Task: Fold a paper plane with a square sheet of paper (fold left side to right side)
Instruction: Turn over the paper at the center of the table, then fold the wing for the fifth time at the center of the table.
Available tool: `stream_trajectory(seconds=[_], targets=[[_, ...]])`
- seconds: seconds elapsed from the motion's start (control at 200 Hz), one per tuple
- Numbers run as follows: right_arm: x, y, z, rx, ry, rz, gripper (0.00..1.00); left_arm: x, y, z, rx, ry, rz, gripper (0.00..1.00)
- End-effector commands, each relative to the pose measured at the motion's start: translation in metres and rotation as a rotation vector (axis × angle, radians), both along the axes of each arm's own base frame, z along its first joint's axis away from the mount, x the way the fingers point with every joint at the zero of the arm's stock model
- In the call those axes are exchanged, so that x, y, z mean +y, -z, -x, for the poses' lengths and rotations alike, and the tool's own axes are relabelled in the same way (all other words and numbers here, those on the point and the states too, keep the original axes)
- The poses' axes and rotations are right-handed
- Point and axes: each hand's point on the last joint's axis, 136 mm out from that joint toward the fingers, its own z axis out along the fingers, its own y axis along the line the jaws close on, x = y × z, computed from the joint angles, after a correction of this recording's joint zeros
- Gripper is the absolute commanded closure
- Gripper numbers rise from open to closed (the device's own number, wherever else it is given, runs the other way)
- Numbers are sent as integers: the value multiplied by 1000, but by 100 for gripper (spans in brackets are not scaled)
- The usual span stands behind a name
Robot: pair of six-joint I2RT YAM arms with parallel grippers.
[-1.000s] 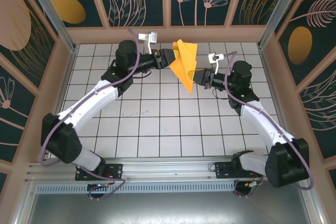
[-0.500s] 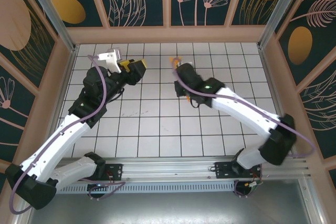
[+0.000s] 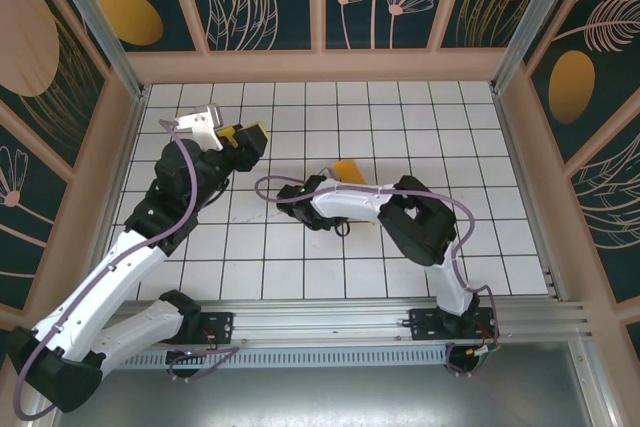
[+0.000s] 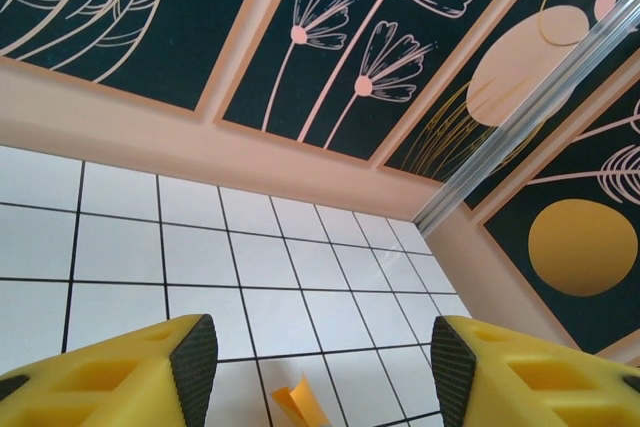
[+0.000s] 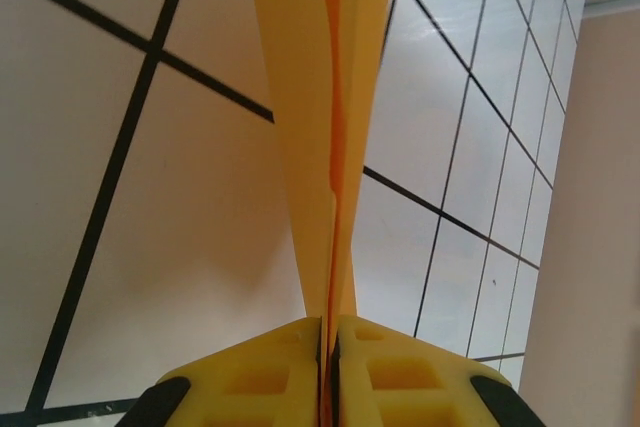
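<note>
The square sheet of paper is folded into a slim orange paper plane (image 5: 325,137). My right gripper (image 5: 328,332) is shut on its lower edge, and the folded layers rise straight up from the jaws. From above, a small orange tip of the plane (image 3: 348,169) shows just over the tiled table, at the right gripper (image 3: 335,177). My left gripper (image 3: 245,135) hangs raised at the back left, open and holding nothing. In the left wrist view the left gripper (image 4: 315,367) has its pads wide apart, with a corner of the orange paper (image 4: 300,402) far below between them.
The white tiled table (image 3: 300,257) is boxed in by wooden walls (image 3: 320,65) with floral panels. The right arm (image 3: 400,212) lies folded low across the table's middle. A metal post (image 4: 520,117) stands in the far corner of the left wrist view.
A second ago only the right gripper held the paper up at the back. The left gripper has drawn back left. The right arm has swung down to mid-table with the paper.
</note>
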Motion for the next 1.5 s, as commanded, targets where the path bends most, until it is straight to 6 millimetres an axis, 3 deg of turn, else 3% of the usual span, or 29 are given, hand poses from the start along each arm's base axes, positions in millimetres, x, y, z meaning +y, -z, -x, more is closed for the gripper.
stream_trajectory(seconds=[0.0,0.175,0.355,0.515,0.711,0.881,1.146,1.326,1.491], targets=[[7,5,4,35,-35,-3,87,3,5,-1,9,-12,-1,39],[12,32,14,150,-53,-15,84,-1,8,-3,19,0,-1,39],[27,38,23,227,-78,-121,64,-5,10,-5,39,12,2,39],[46,20,29,254,-107,-284,43,-7,9,-5,53,16,13,37],[56,-26,45,243,-142,-538,21,-3,19,-6,105,-18,60,29],[38,-72,45,174,-121,-793,15,-20,60,-12,221,36,79,29],[-18,-124,7,-27,-58,-1258,4,-70,148,-16,438,189,150,26],[-56,-133,-8,-107,-19,-1513,1,-109,192,-20,537,271,165,25],[-78,-122,-7,-111,33,-1670,1,-141,228,-28,614,317,151,25]])
